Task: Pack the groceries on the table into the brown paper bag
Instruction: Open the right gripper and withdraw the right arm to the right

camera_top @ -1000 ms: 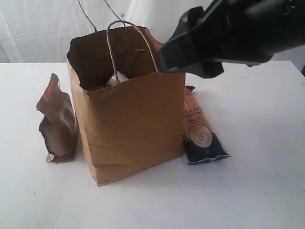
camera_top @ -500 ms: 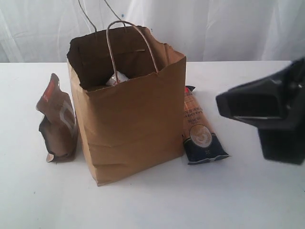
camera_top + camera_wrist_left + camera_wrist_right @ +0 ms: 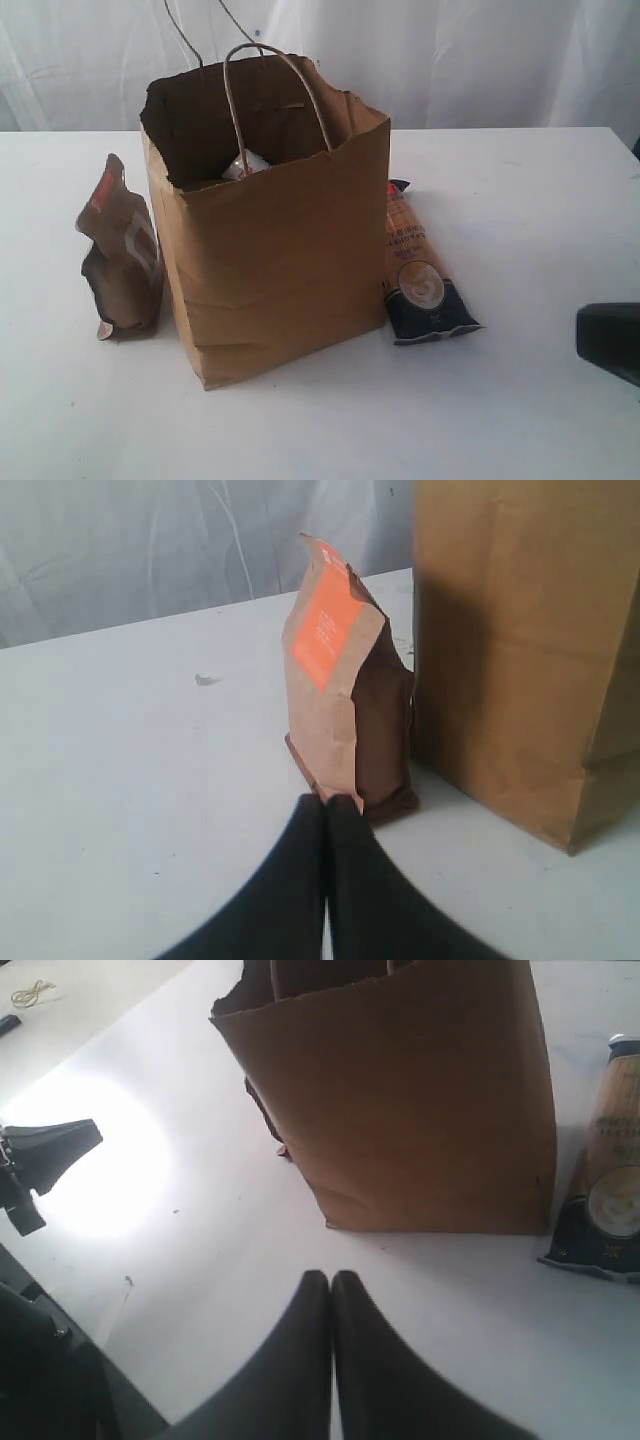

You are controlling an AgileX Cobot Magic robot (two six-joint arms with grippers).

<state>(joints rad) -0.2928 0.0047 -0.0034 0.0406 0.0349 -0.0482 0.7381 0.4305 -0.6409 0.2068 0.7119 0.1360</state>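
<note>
The brown paper bag stands upright at the middle of the worktop with its mouth open. It is matte tan kraft with soft creases, a ragged torn rim and a thin twisted-paper loop handle arching over the opening. A white item shows just inside the mouth, too little of it to tell which grocery it is.

At the bag's 9 o'clock the dark-brown pouch stands upright just beside it, crumpled, with a pinched top and an orange-red label. At the bag's 3 o'clock the long orange-navy packet lies flat and close against the bag's base. It is glossy, orange along its far part, navy at the near end, with a round pale emblem.

The left end effector has its black tapered fingers pressed together and grips nothing. Its tip is well short of the pouch, high above the worktop. The right end effector is likewise closed tight and empty, high over bare worktop, apart from the bag and the packet.

The worktop is plain, smooth and white, and a white curtain hangs at 12 o'clock.
</note>
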